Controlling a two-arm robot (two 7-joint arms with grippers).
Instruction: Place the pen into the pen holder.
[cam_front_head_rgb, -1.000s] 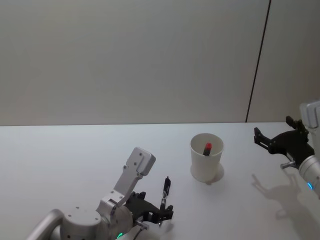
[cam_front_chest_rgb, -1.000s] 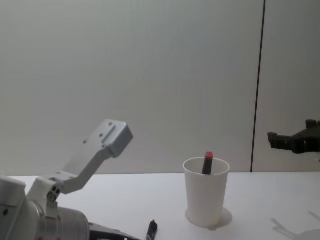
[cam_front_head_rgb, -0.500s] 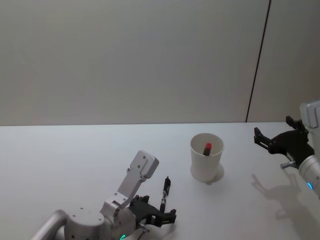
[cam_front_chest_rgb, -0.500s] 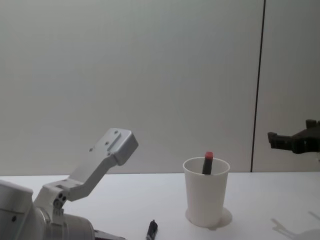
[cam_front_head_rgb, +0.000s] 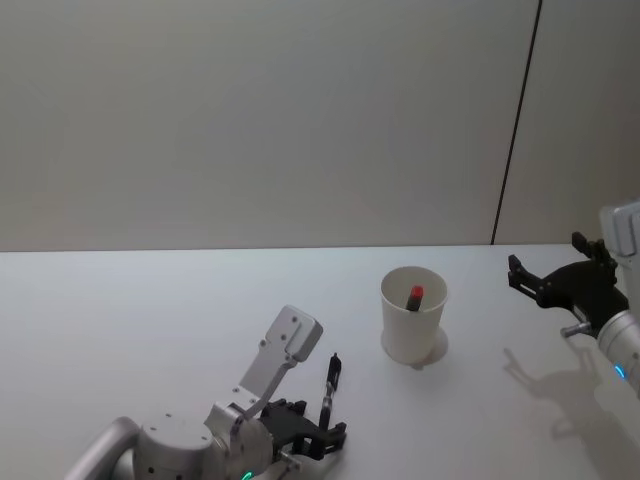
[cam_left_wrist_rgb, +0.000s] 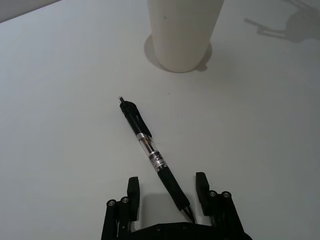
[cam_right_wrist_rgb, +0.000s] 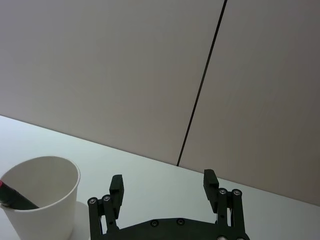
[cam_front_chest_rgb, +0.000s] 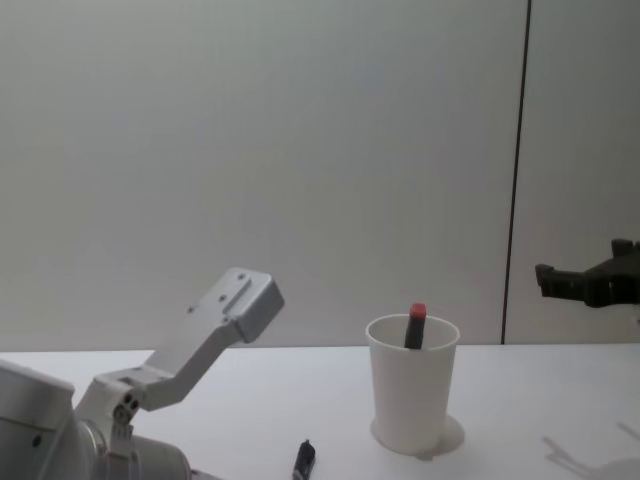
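Observation:
A black pen (cam_left_wrist_rgb: 150, 152) lies flat on the white table, its clicker end toward the pen holder (cam_left_wrist_rgb: 184, 30); it also shows in the head view as the pen (cam_front_head_rgb: 331, 385). My left gripper (cam_left_wrist_rgb: 167, 181) is open and low over the table, one finger on each side of the pen's near end, not touching it. The pen holder (cam_front_head_rgb: 412, 318) is a white paper cup standing upright beyond the pen, and a red-capped pen (cam_front_head_rgb: 415, 295) leans inside it. My right gripper (cam_front_head_rgb: 546, 262) hangs open in the air to the right of the cup, holding nothing.
The table (cam_front_head_rgb: 150, 320) is bare white around the pen and cup. A grey wall with a dark vertical seam (cam_front_head_rgb: 515, 130) rises behind. My left arm's grey wrist link (cam_front_chest_rgb: 215, 325) juts up at the near left.
My left arm has shifted forward and down, bringing its open fingers to either side of the pen's near end. The pen, the cup and my right arm have not moved.

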